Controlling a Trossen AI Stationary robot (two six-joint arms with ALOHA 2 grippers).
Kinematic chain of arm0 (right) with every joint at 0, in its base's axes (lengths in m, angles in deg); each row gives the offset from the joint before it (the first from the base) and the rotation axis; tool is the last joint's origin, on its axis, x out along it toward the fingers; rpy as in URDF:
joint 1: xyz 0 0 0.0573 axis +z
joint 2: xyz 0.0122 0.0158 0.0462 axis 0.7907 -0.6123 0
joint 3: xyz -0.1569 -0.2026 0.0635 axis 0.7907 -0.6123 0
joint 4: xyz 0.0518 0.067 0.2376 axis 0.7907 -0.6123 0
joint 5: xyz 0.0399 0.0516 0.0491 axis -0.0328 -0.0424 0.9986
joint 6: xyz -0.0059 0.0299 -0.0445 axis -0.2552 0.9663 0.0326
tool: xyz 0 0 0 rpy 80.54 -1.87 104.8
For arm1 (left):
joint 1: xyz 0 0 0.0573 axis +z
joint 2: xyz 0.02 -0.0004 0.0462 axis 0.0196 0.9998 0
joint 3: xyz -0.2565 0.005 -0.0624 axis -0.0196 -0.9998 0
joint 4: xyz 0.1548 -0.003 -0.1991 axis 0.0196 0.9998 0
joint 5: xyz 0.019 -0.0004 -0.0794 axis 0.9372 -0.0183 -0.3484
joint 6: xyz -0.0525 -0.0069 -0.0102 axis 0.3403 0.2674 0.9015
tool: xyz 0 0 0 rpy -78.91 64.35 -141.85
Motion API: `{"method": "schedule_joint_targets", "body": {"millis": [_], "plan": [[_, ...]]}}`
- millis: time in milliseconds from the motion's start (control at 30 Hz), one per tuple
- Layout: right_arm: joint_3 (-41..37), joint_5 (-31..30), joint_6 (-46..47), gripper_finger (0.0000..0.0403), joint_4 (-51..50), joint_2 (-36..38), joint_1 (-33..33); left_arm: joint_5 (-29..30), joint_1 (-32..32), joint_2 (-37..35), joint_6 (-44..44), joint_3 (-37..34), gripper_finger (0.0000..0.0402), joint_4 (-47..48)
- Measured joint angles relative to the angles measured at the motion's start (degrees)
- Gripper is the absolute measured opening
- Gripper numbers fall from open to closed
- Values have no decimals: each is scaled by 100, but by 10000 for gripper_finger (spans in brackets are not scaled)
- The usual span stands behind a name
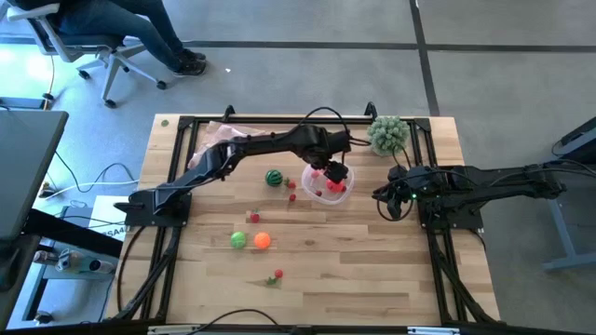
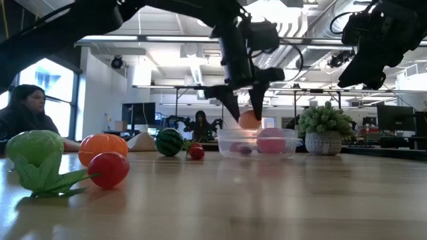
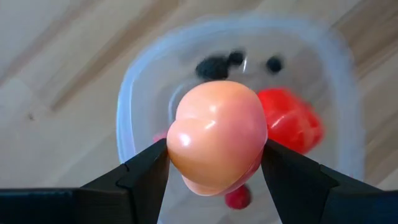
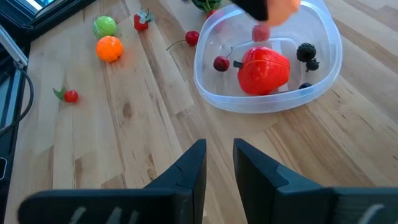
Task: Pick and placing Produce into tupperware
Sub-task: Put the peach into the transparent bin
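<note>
your left gripper (image 3: 214,163) grasps a peach-coloured fruit (image 3: 216,137) just above the tub (image 4: 267,99), which holds a red piece (image 4: 263,68) and dark berries (image 4: 306,52). your right gripper (image 4: 219,163) waits beside, fingers slightly apart, empty.

From my remote seat I see a light wooden surface (image 1: 354,270) standing on a grey floor (image 1: 279,84). A person (image 1: 140,28) sits on a wheeled office chair (image 1: 98,58) beyond it. Across the room, a bright window (image 2: 47,83) glows, white ceiling beams (image 2: 167,43) run overhead, and another seated person (image 2: 27,110) shows.
</note>
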Motion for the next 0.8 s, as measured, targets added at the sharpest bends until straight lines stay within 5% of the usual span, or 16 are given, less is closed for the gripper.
{"method": "schedule_joint_targets", "body": {"millis": [800], "plan": [[0, -3, 0, 71, 0, 0, -1, -387, 1, 269, 3, -2, 241, -138]]}}
